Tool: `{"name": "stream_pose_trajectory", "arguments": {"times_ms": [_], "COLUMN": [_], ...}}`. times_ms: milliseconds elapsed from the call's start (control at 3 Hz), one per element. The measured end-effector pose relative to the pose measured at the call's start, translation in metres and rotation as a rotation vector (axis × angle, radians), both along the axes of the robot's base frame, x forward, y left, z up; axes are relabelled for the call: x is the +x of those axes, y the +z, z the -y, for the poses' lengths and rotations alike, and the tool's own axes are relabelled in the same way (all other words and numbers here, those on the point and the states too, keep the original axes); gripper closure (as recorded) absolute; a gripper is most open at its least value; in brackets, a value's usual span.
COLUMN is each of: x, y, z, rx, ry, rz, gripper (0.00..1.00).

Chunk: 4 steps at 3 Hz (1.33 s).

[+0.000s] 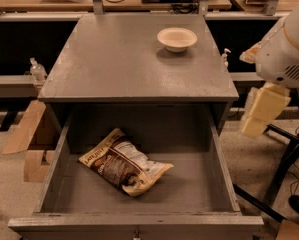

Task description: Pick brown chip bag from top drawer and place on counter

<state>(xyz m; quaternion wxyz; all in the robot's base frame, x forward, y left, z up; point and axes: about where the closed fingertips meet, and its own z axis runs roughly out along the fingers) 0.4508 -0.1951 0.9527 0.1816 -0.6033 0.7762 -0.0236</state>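
The brown chip bag [123, 163] lies flat in the open top drawer [224, 184], left of its middle, with its white nutrition panel up. The grey counter [119, 64] is the cabinet top right above the drawer. My arm [284, 49] comes in from the right edge. My gripper [263, 111] hangs cream-coloured below it, pointing down, outside the drawer's right side and about level with the counter's front edge. It is well apart from the bag and holds nothing that shows.
A small cream bowl [177, 38] sits at the counter's back right. A light wooden workbench [114, 1] with cables runs behind. A small bottle [37, 70] stands on a shelf at left, cardboard [26, 129] leans on the floor at left, and black stand legs [284, 164] are at right.
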Motion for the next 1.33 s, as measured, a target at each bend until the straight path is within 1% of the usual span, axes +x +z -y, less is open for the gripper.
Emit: {"name": "stream_pose_trajectory", "arguments": {"times_ms": [333,667,1000,1333], "x": [0.022,0.043,0.043,0.05], "y": [-0.05,-0.076,-0.076,-0.1], "z": [-0.041,-0.072,-0.073,-0.097], "rx": [0.119,0.194,0.194,0.233], "ry": [-0.004,-0.003,-0.002,0.044], "rz": [0.026,0.06,0.06,0.015], "gripper": [0.0,0.0,0.0,0.0]}}
